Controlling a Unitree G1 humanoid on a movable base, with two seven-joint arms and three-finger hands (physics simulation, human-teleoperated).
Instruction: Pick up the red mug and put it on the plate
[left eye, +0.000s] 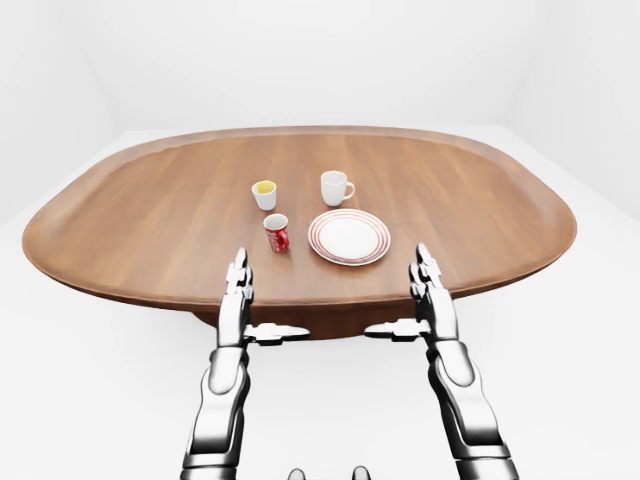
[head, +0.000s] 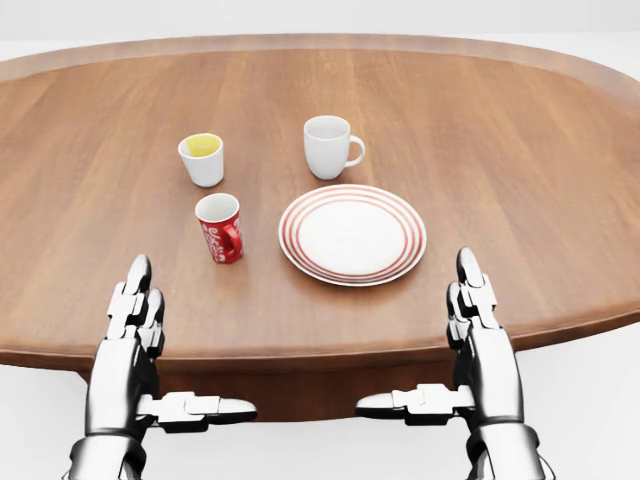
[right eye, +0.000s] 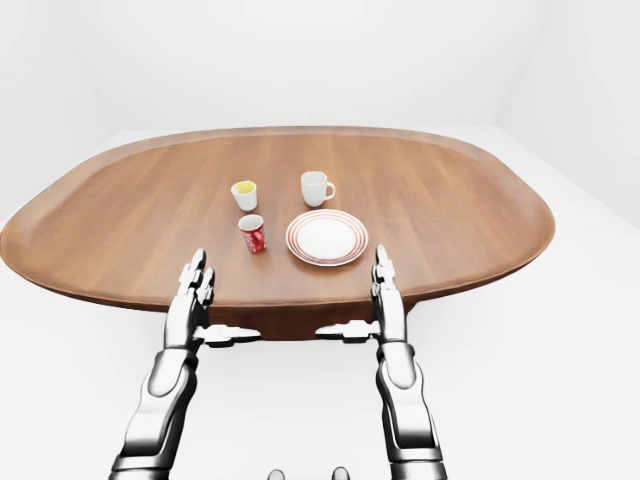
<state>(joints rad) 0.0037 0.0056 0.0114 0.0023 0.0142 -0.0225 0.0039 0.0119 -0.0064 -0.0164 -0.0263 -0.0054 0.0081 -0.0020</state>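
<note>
The oval wooden table (head: 520, 150) carries four items. The red mug (head: 219, 227) stands upright just left of the red-ringed plate (head: 352, 234), apart from it. Above them stand a white mug (head: 329, 146) and a small white cup (head: 203, 159) with yellow, possibly liquid, contents. The left hand (head: 135, 350) and right hand (head: 480, 345) hover at the table's near edge, fingers extended, holding nothing.

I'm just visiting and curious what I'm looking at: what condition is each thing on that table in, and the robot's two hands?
red mug: upright, on the table left of the plate, not held
plate: flat, nothing on it
white mug: upright, handle to the right
small white cup: upright, yellow inside
left hand: open, holding nothing
right hand: open, holding nothing
</note>
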